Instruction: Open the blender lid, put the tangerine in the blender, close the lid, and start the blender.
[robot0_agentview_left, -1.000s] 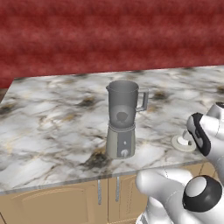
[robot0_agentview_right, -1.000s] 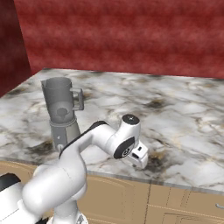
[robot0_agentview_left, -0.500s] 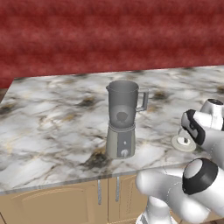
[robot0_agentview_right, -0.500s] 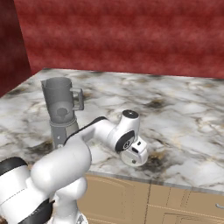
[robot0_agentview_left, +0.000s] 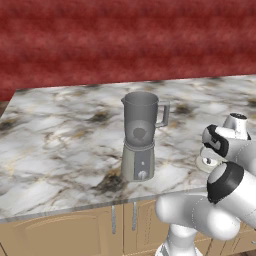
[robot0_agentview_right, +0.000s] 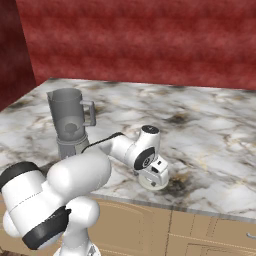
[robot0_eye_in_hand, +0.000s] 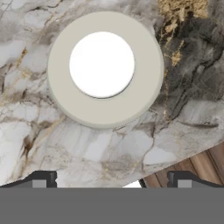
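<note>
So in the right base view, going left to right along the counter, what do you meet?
The blender with its open-topped jar, then the claw hanging open above the blender lid, which lies flat on the marble counter near the front edge.

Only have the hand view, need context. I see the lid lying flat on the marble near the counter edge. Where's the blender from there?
Observer: The blender stands on the same counter, apart from the blender lid, off to the robot's left.
Operator: Jar top covered?
Observer: No, its rim is bare and open.
Operator: How high is the hand?
Observer: Low. The gripper hangs just above the lid, fingers spread.
</note>
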